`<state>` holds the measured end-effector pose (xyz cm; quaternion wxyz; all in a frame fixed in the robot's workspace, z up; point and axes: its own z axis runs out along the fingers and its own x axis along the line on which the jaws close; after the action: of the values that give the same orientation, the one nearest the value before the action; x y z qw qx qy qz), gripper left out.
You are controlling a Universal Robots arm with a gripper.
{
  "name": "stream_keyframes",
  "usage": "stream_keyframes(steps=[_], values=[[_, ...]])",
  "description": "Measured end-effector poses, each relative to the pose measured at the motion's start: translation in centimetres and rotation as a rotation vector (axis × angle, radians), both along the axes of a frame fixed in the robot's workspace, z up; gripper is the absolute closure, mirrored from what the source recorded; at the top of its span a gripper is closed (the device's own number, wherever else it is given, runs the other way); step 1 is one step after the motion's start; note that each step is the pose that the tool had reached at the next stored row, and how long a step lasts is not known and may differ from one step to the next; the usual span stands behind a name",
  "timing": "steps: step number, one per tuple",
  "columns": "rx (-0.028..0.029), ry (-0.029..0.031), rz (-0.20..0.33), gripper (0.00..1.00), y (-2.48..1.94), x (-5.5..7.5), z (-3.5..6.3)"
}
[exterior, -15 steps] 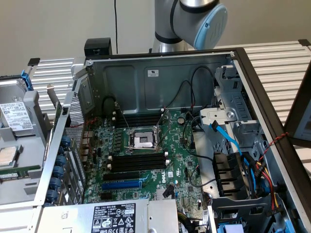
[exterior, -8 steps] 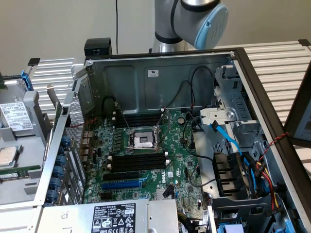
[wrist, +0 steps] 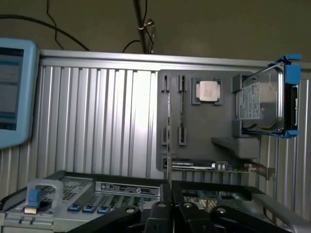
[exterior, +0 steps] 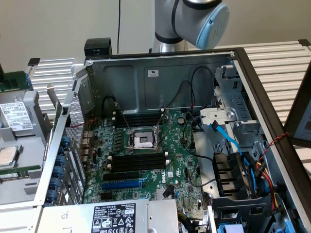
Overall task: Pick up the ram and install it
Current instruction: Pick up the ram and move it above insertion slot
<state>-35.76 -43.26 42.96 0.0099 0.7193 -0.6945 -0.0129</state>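
Note:
In the wrist view my gripper is shut on the ram. I see the ram edge-on as a thin green-gold strip rising from between the black fingers. It is held in the air above the grey parts tray. In the exterior view the green motherboard lies in the case with long black slots beside the processor socket. The arm's grey and blue joint stands behind the case's back wall.
The tray holds a processor chip, a hard drive in blue brackets, a flat card and a dark stick between holders. A blue-framed screen stands beside the ribbed table. Cables and a drive cage crowd the exterior view's right.

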Motion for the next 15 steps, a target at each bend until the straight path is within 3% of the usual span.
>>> stream_keyframes(steps=[15], values=[[-0.0002,-0.028,0.0,0.88,0.0,6.9,-0.77]])
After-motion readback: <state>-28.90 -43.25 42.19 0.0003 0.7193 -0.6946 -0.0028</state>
